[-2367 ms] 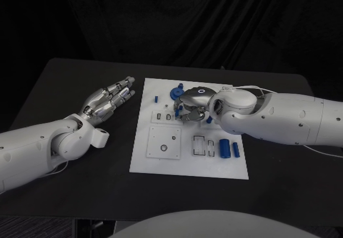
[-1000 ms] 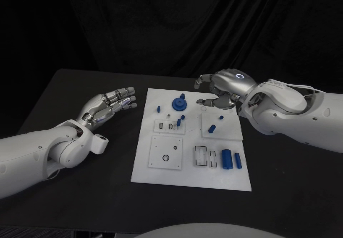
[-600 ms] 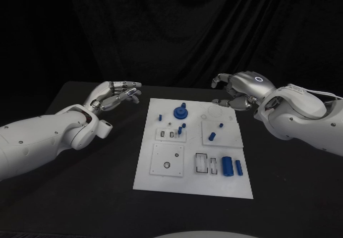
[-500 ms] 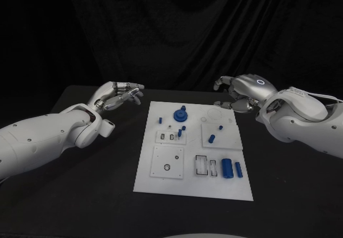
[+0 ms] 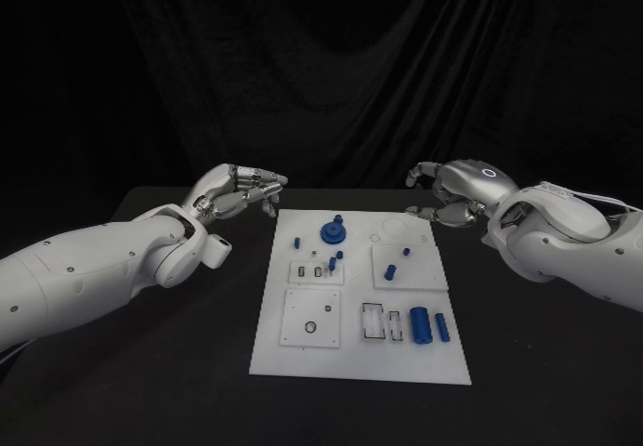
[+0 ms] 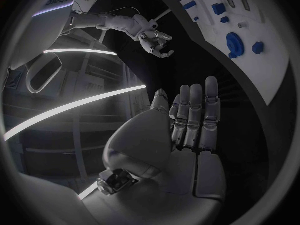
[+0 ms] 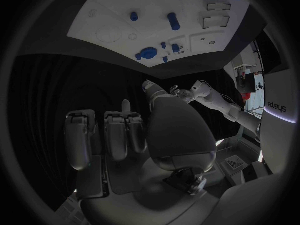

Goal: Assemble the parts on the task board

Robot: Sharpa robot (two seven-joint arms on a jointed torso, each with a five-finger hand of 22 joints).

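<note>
The white task board [image 5: 311, 346] lies in the middle of the black table. On its far part stands a blue gear-shaped part [image 5: 330, 229], with small blue pegs [image 5: 390, 272] around it. Two blue cylinders [image 5: 421, 325] lie near its right edge. My left hand [image 5: 242, 191] hangs above the table off the board's far left corner; the left wrist view shows its fingers [image 6: 194, 119] stretched out, holding nothing. Off the far right corner hovers my right hand [image 5: 452, 190], fingers half curled and apart, also holding nothing. The board [image 6: 263, 60] and gear [image 6: 235, 41] lie to the right of the left hand.
A square sub-plate [image 5: 311, 318] with a ring hole sits on the board's near left, and rectangular slots [image 5: 382, 322] lie beside the cylinders. Bare black table [image 5: 161, 372] surrounds the board. The right wrist view has the board [image 7: 115, 12] and gear [image 7: 149, 52] ahead of the palm.
My right hand has lifted off the parts at the board's far middle and drawn back to the far right. The left hand has risen toward the far left corner. The camera has shifted too.
</note>
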